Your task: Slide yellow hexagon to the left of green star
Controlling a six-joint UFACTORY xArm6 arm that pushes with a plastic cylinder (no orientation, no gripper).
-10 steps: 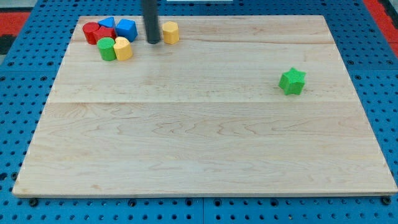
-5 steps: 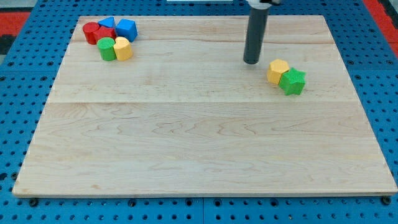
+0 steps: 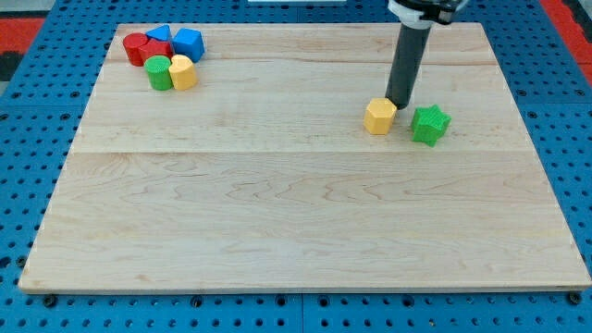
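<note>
The yellow hexagon (image 3: 379, 117) lies on the wooden board (image 3: 277, 203) at the view's right, just left of the green star (image 3: 430, 124), with a small gap between them. My tip (image 3: 399, 103) stands at the hexagon's upper right edge, between the two blocks and slightly above them, touching or nearly touching the hexagon.
A cluster sits at the view's top left: two red blocks (image 3: 138, 47), two blue blocks (image 3: 188, 43), a green cylinder (image 3: 159, 72) and another yellow block (image 3: 182, 72). The board's edges drop to a blue pegboard (image 3: 28, 185).
The yellow hexagon went from the top left across to the green star, then shifted left off it. The star moved slightly left. My tip moved right, ending between them.
</note>
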